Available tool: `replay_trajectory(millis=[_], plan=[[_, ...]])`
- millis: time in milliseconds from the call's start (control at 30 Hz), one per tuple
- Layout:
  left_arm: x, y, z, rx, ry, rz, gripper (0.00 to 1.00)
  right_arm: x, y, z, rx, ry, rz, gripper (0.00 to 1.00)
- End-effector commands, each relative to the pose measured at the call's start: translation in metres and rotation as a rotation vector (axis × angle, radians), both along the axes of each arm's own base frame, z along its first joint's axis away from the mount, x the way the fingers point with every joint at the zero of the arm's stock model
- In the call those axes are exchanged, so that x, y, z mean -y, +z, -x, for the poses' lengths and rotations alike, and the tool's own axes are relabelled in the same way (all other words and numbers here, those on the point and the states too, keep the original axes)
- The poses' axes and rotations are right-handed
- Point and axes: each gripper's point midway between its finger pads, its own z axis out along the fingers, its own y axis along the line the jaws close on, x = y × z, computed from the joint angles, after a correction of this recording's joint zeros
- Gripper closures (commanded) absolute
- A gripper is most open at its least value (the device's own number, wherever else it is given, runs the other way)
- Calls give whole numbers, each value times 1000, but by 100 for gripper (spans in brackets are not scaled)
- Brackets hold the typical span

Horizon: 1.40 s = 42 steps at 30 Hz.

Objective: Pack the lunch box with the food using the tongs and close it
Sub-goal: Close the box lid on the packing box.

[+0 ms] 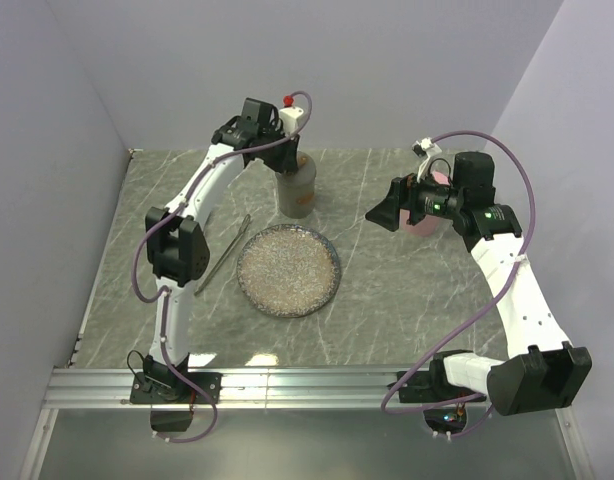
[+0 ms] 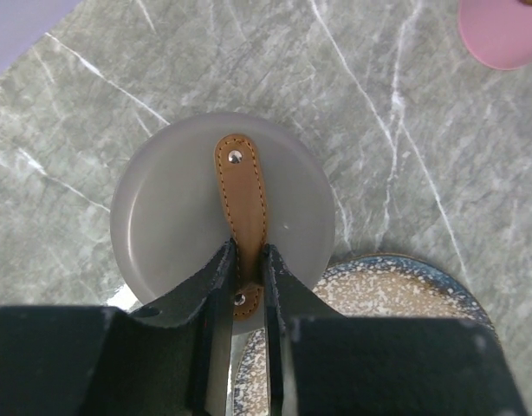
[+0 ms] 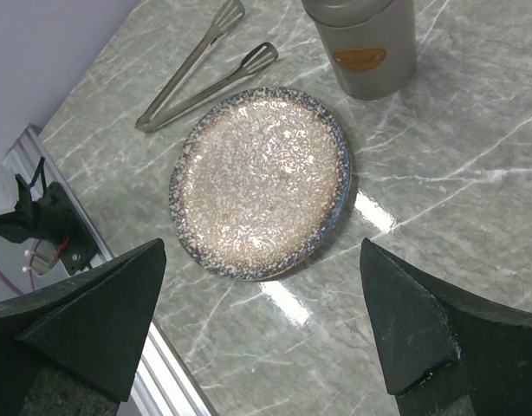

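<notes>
One plate [image 1: 289, 270], one tongs [image 1: 224, 254], one lunch box [image 1: 298, 192]

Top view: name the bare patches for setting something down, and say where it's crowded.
Bare marble: between the plate and the pink object, and between the plate and the near rail. Crowded: far left, where tongs, grey canister and the left gripper pinching its lid strap cluster.

Glossy speckled plate [image 3: 259, 182], metal tongs [image 3: 155, 119], leather strap [image 2: 242, 195]

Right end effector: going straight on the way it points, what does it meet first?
Probably the speckled plate, centred ahead of the open right end effector in the right wrist view. The tongs lie beyond, off to the left. Depth is unclear.
</notes>
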Motion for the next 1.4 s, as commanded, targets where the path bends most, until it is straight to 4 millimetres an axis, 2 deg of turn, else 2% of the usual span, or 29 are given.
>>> replay_trajectory(millis=[0, 67, 167, 233, 300, 333, 367, 467, 567, 667, 800, 900, 1100, 1233, 1367], plan=[[-2, -34, 12, -144, 5, 9, 78, 0, 12, 6, 48, 12, -5, 0], [-2, -34, 12, -138, 6, 16, 69, 0, 12, 7, 47, 14, -8, 0], [-3, -23, 12, -119, 17, 41, 63, 0, 10, 7, 43, 15, -9, 0], [-3, -9, 8, -100, 19, 94, 62, 0, 9, 8, 37, 15, -11, 0], [-1, 13, 4, -59, 12, 174, 59, 0, 9, 8, 40, 15, -12, 0], [-1, 33, 6, -38, 17, 223, 57, 0, 8, 8, 37, 14, -12, 0], [0, 35, 7, -37, 19, 243, 56, 0, 9, 9, 40, 15, -12, 0], [4, 67, 9, 23, -14, 327, 51, 0, 8, 10, 42, 12, -10, 0], [8, 88, 7, 60, -22, 382, 49, 0, 6, 10, 37, 14, -10, 0], [10, 95, 3, 76, -24, 405, 50, 0, 4, 10, 34, 14, -10, 0], [10, 92, -5, 65, -3, 426, 51, 0, 4, 9, 33, 13, -8, 0], [7, 80, -15, 45, 32, 419, 54, 1, 3, 9, 34, 12, -2, 0], [-12, 51, -35, -2, 121, 406, 63, 1, 0, 7, 28, 11, 4, 0], [-15, 20, -34, -72, 129, 385, 65, 1, 0, 6, 25, 11, 4, 0], [-20, 4, -35, -103, 155, 375, 65, 1, 2, 6, 28, 12, 3, 0]])
